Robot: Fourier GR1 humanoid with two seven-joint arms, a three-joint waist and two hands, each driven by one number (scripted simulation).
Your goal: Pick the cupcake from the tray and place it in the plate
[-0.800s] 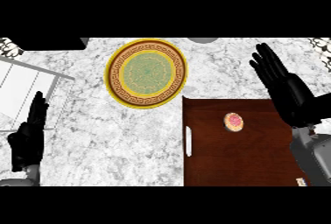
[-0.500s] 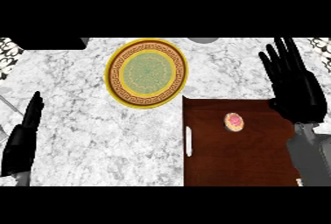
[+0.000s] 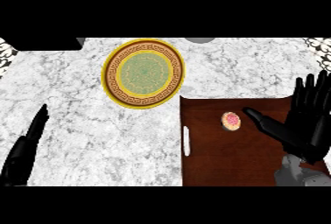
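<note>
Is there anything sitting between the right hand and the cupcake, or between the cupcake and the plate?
Nothing visible. The right hand is open beside the cupcake on the tray, and only bare counter separates the tray from the plate.

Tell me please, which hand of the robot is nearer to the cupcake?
The right hand. It is open just right of the cupcake on the tray, thumb pointing toward it. The left hand is far off at the counter's left edge.

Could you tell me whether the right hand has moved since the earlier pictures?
Yes: the right hand has come down over the tray, its thumb now near the cupcake.
</note>
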